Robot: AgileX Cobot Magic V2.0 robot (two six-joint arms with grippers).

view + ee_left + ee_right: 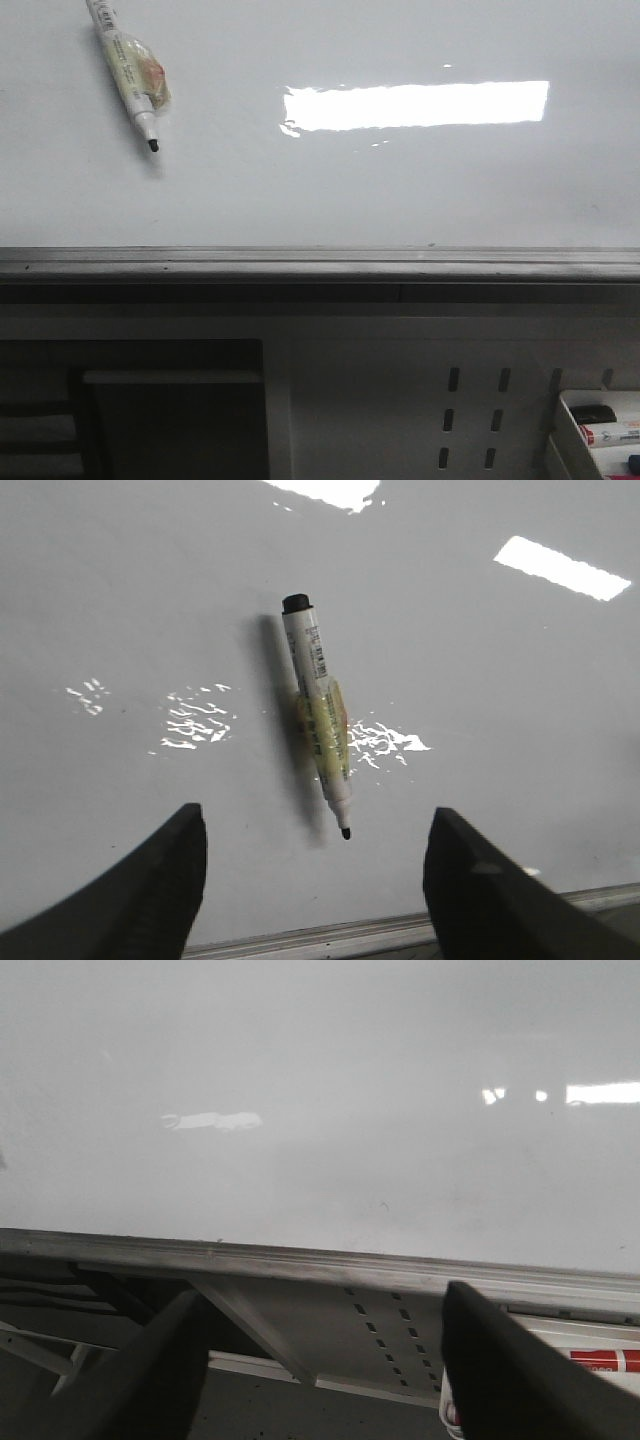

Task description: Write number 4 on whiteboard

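A: Glossy whiteboard fills the top half of the front view, grey metal rail along its lower edge, bright rectangular light reflection centre-right. Perforated grey panel below the rail, and a white tray with spare markers sits at lower right.

B: Where's your pen?

A: Marker is in the upper left of the front view, lying flat on the board, uncapped, black tip pointing down and right. Left wrist view has it mid-frame, tip toward the rail.

B: Any number 4 yet?

A: None that I can see. The board looks blank, so the writing hasn't started.

B: How will the marker handle?

A: Judging by looks: light, rigid plastic barrel, smooth, round, so it may roll or slip. A yellowish wrap around the middle looks like tape or padding, likely grippier. You'd take it there, across the barrel, leaving the tip clear. The board is hard and slick, so expect the pen to skid if you nudge it.

B: Jaws?

A: Left gripper is spread wide, dark fingers either side of the marker, not touching it. Right gripper is also wide apart, holding nothing, over the rail away from the pen.
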